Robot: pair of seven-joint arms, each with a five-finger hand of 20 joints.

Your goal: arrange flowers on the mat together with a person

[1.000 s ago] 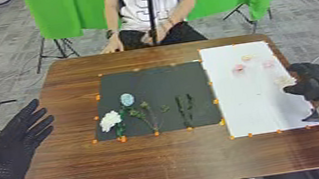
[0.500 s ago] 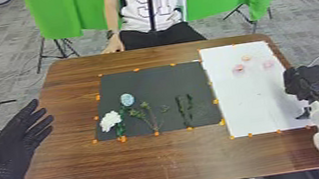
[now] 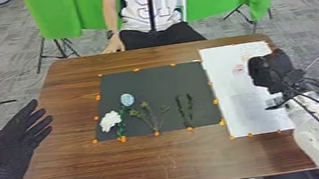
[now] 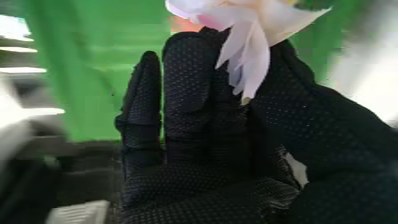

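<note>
When viewed from the head: one dark mat (image 3: 162,87), rectangular, laid flat on the brown table (image 3: 184,162), with orange markers (image 3: 136,70) along its edges; on the mat, toward its near left corner, one white flower (image 3: 109,120), full-petalled; just beside that flower, farther from the mat's near edge, one pale blue bloom (image 3: 127,99), oval; close to the near edge of the mat, below the white flower, one short piece of greenery (image 3: 121,128); nearer the mat's middle, one thin green sprig (image 3: 149,113), branching, with small tips; right of the mat's middle, two dark green strips (image 3: 186,109), roughly side by side, lengthwise to the mat. To the right of the mat — one long white sheet (image 3: 243,101), likewise marked in orange along its near edge; on the sheet, level with the far part of the mat, one small pink blossom (image 3: 239,68).

Left of the mat and well apart from it, by the table's edge: left hand (image 3: 21,137), open, fingers straight and slightly spread. Right of the mat, over the white sheet: right hand (image 3: 270,72); in the right wrist view, closed in a pinch, thumb against upright fingers, on one pale pink-white flower (image 4: 251,52), petals hanging down between. Beyond the mat and table, green cloth (image 3: 64,10).
</note>
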